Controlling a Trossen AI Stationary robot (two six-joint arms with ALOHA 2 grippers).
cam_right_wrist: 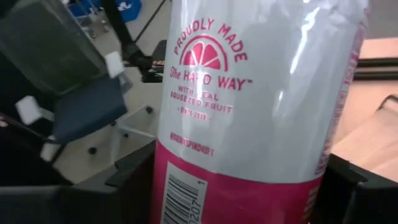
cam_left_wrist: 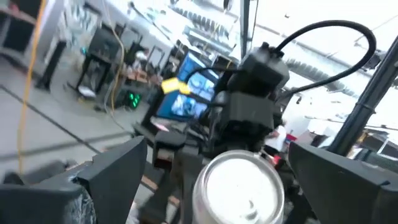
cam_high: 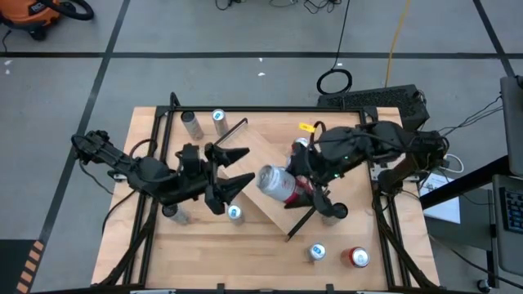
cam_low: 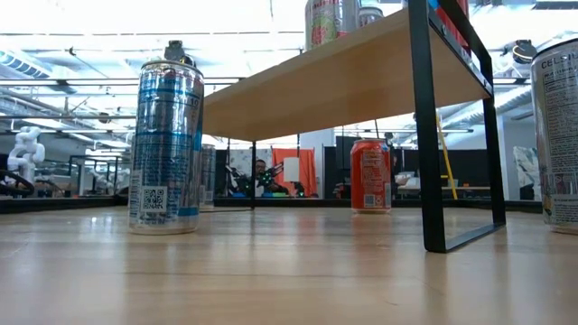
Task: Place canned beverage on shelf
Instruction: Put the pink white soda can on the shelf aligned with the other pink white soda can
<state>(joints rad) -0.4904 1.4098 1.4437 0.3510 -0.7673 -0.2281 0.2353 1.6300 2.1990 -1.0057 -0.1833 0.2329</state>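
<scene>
Can: white-and-pink beverage can (cam_high: 278, 184) held above the shelf (cam_high: 263, 147), over the board's middle, toward its right-hand long edge.
Can axis: long axis tilted, close to lying; one round end faces the left tool, the other end points back toward the right arm.
Can label: in the right wrist view the can (cam_right_wrist: 249, 112) fills the frame, white upper body with pink print, pink band with a barcode below.
Right tool: right tool (cam_high: 304, 186) clenched on the can, one finger on each side of its body, over the shelf's right-hand edge.
Left tool: left tool (cam_high: 239, 167) released, fingers spread wide, reaching in over the shelf's left-hand edge; it faces the can's round end (cam_left_wrist: 239, 186) and is not touching it.
Shelf: light-wood board with black rails, set diagonally on the counter (cam_high: 147, 131).
Shelf surroundings: other cans stand on the counter around the shelf, including a red can (cam_high: 355, 257) past its lower end.
</scene>
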